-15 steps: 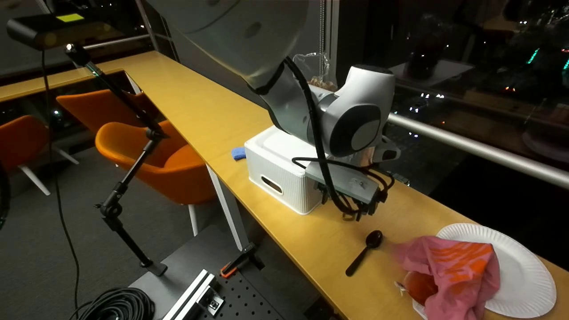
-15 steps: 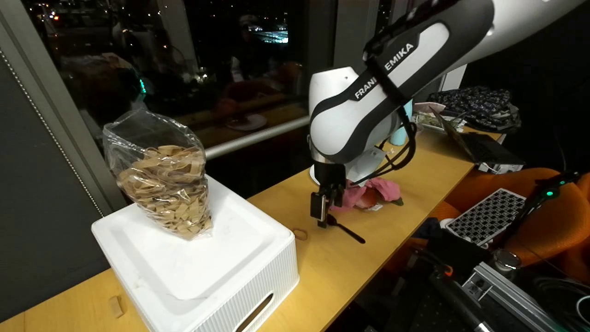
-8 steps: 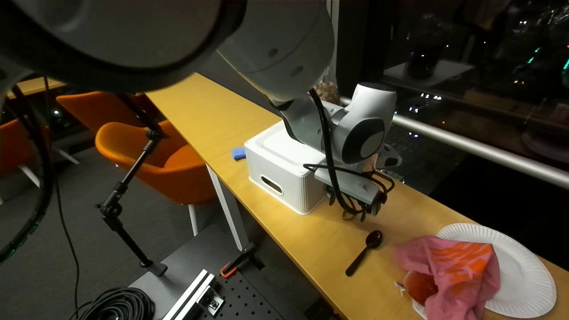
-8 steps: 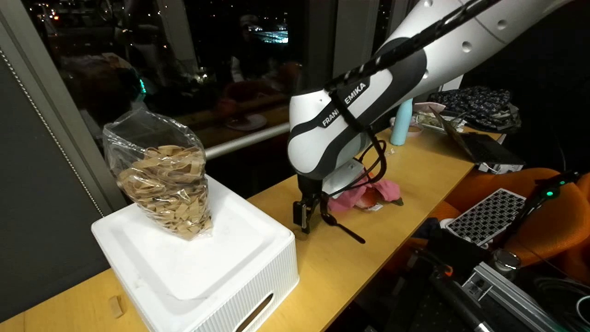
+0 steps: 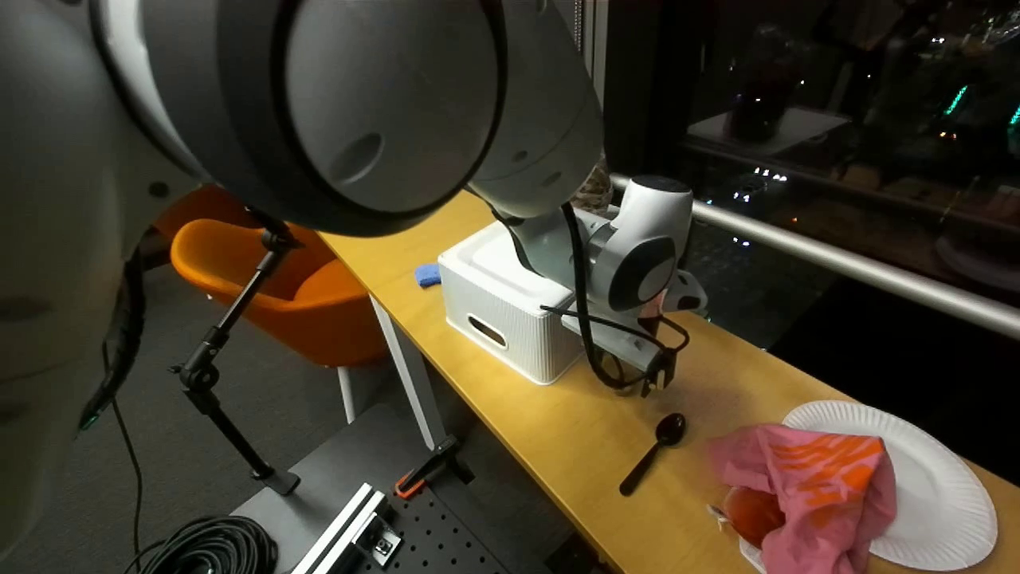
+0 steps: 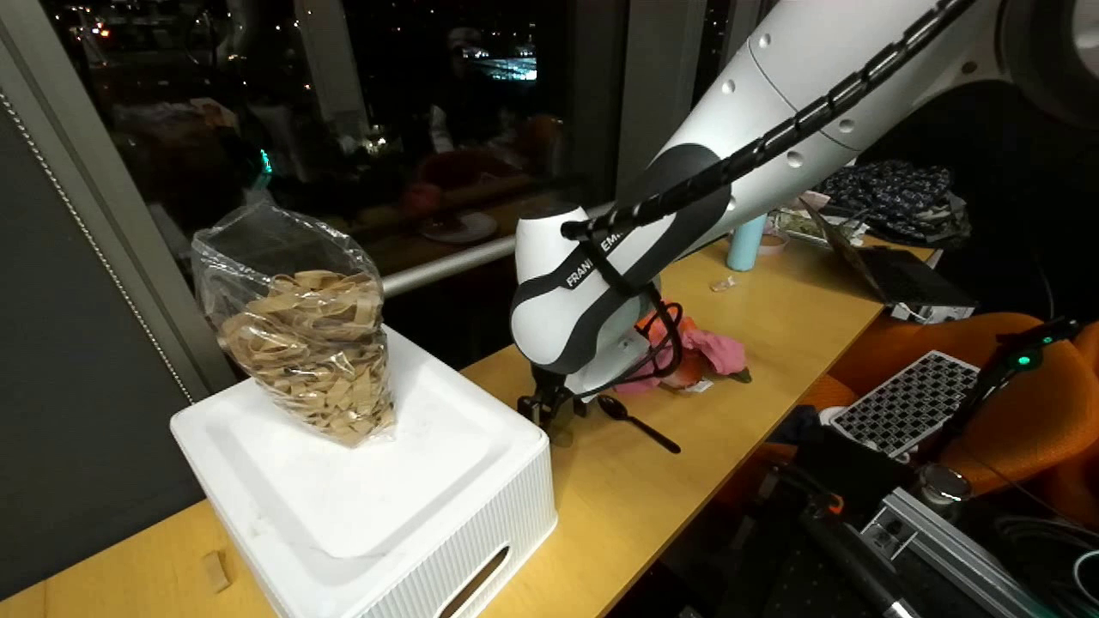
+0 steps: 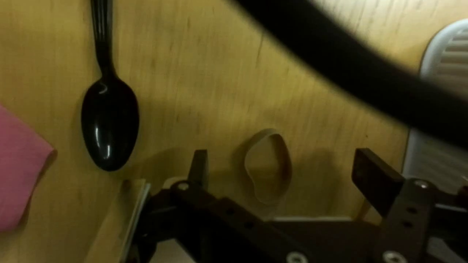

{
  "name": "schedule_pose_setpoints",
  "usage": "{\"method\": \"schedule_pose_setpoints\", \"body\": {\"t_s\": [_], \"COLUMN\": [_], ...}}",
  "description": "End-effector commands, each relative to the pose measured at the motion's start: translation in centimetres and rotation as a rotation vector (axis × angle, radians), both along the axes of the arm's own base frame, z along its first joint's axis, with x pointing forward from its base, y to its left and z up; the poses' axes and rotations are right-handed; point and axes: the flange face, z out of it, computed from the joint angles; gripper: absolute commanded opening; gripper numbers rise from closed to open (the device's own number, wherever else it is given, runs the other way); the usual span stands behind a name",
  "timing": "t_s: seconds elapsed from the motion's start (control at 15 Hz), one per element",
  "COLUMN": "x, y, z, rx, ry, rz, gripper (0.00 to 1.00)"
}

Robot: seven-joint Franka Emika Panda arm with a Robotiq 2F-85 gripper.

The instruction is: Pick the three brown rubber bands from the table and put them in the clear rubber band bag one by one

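Observation:
A brown rubber band (image 7: 286, 164) lies as a loose ring on the tan wooden table (image 7: 204, 73), in the wrist view between my fingers and touching neither. My gripper (image 7: 282, 166) is open and low over it. In an exterior view the gripper (image 6: 554, 412) is beside the white box, with the band (image 6: 562, 435) partly hidden beneath. Another brown band (image 6: 215, 572) lies on the table on the box's far side. No third loose band shows. The clear rubber band bag (image 6: 335, 369), full of tan bands, stands open on the white box; the arm mostly hides it (image 5: 594, 193) in an exterior view.
The white box (image 6: 361, 506) stands close to the gripper. A black spoon (image 7: 109, 124) lies near the band. A pink cloth (image 5: 821, 486) and paper plate (image 5: 944, 494) lie farther along. The window rail (image 5: 876, 271) runs along the table's back.
My gripper has come down and toward the white box, over the brown band, staying open. The arm's upper links have swung into an exterior view. The bag and loose bands have not moved.

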Motion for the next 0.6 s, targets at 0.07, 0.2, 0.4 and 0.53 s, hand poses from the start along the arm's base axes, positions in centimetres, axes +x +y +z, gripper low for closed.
{"method": "schedule_pose_setpoints", "body": {"t_s": [0.07,0.2,0.4,0.53], "x": [1.2,1.3,1.7,1.8], "y": [1.2,1.8,2.2,2.4], "z": [0.1,0.3,0.0,-0.6], "rx": [0.017,0.025,0.034,0.026], "ry": [-0.052,-0.074,-0.08,-0.075], "rz": [-0.043,-0.06,-0.082,-0.086], "gripper": [1.0,1.0,1.0,1.0]}}
